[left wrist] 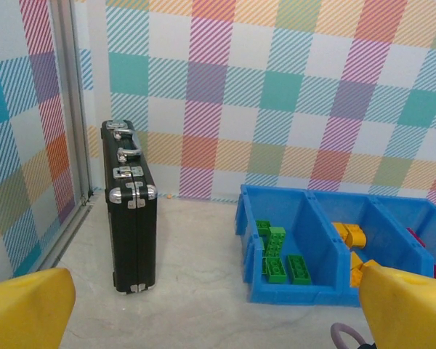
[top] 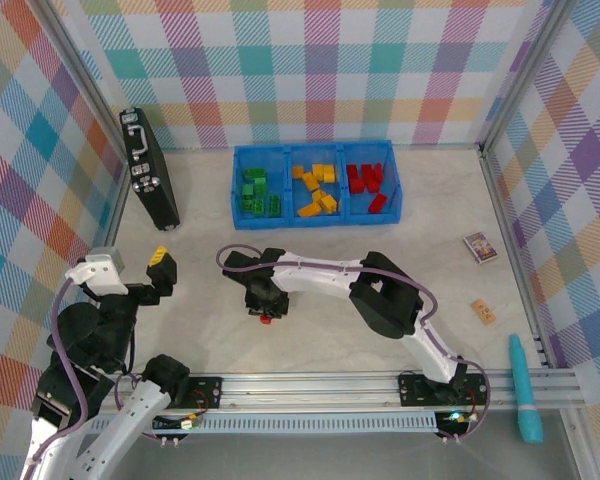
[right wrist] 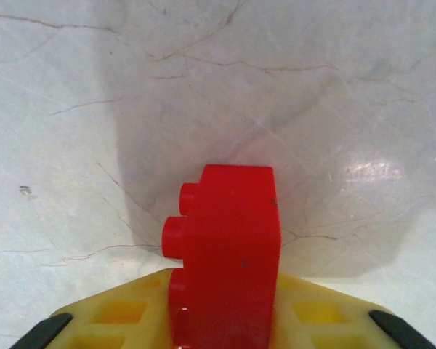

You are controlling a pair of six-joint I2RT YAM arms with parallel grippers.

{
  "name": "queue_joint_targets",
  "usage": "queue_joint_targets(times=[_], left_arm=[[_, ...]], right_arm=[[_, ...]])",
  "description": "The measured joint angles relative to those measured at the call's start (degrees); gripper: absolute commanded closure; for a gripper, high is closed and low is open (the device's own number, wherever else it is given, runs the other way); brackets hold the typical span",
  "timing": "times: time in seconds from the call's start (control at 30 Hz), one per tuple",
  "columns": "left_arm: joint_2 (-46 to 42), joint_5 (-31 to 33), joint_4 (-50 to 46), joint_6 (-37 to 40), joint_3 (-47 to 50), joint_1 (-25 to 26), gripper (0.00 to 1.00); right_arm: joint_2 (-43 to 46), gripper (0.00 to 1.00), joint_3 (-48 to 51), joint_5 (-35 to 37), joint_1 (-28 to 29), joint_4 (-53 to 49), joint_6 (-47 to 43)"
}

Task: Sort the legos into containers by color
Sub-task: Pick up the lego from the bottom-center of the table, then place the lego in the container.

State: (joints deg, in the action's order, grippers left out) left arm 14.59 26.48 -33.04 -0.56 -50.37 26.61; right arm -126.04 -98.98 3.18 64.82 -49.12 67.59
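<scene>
A red lego (right wrist: 225, 247) stands on edge between my right gripper's (right wrist: 222, 323) yellow fingers, studs to the left, just above the pale tabletop. From above, that right gripper (top: 265, 310) is shut on the red lego (top: 265, 319) near the middle of the table. The blue containers (top: 280, 217) sit at the back with green legos (top: 258, 192) in the left bin, yellow-orange ones (top: 316, 190) in the middle and red ones (top: 368, 182) on the right. My left gripper (top: 160, 268) hangs open at the left, nothing in it. Its wrist view faces the containers (left wrist: 298, 294) and the green legos (left wrist: 280, 254).
A black case (top: 148, 168) with silver latches stands upright by the left wall, also in the left wrist view as the black case (left wrist: 131, 211). A small card box (top: 480, 246), an orange tag (top: 483, 311) and a teal tool (top: 525, 388) lie at the right. Checked walls enclose three sides.
</scene>
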Motion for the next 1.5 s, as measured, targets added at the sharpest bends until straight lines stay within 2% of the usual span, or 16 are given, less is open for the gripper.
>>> queue_joint_targets(times=[0.2,0.4,0.53,0.63,0.73,0.9,1.0,1.13,1.27,1.37,1.5], left_arm=[[2.1,-0.5,0.1,0.2,0.0,0.3,0.00],[4.2,-2.9,0.3,1.1,0.0,0.3,0.00],[6.6,-3.6,0.4,2.1,0.0,0.3,0.00],[9.6,-4.7,0.4,2.6,0.0,0.3,0.00],[12.4,-6.1,0.4,2.8,0.0,0.3,0.00],[16.4,-7.6,1.9,1.7,0.0,0.4,0.01],[19.1,-7.6,3.0,0.7,-0.1,0.4,0.02],[23.0,-7.5,3.9,-1.7,-0.2,0.4,0.01],[25.7,-6.4,5.2,-4.7,-0.1,0.4,0.00],[27.1,-4.3,6.5,-6.3,0.1,0.4,0.00],[29.9,1.0,11.0,-6.4,2.3,0.4,0.00]], right_arm=[[0.1,0.79,0.1,0.0,-1.6,-0.3,-5.3],[1.6,0.81,-0.1,5.1,-4.4,-2.9,-17.5],[8.1,0.80,1.6,9.7,-6.4,-2.8,-27.7],[16.4,0.80,3.8,13.3,-8.9,-1.3,-36.1],[25.0,0.80,7.0,16.2,-14.1,2.8,-44.3],[31.9,0.79,11.5,18.2,-28.9,11.9,-54.5],[29.9,0.78,11.9,17.6,-36.7,17.0,-59.1],[22.7,0.77,9.0,15.8,-42.3,21.6,-63.3],[13.8,0.70,3.4,12.8,-46.3,24.0,-65.2],[9.3,0.61,0.4,11.2,-48.0,24.5,-66.4],[8.1,0.48,0.0,9.1,-49.2,24.9,-68.4]])
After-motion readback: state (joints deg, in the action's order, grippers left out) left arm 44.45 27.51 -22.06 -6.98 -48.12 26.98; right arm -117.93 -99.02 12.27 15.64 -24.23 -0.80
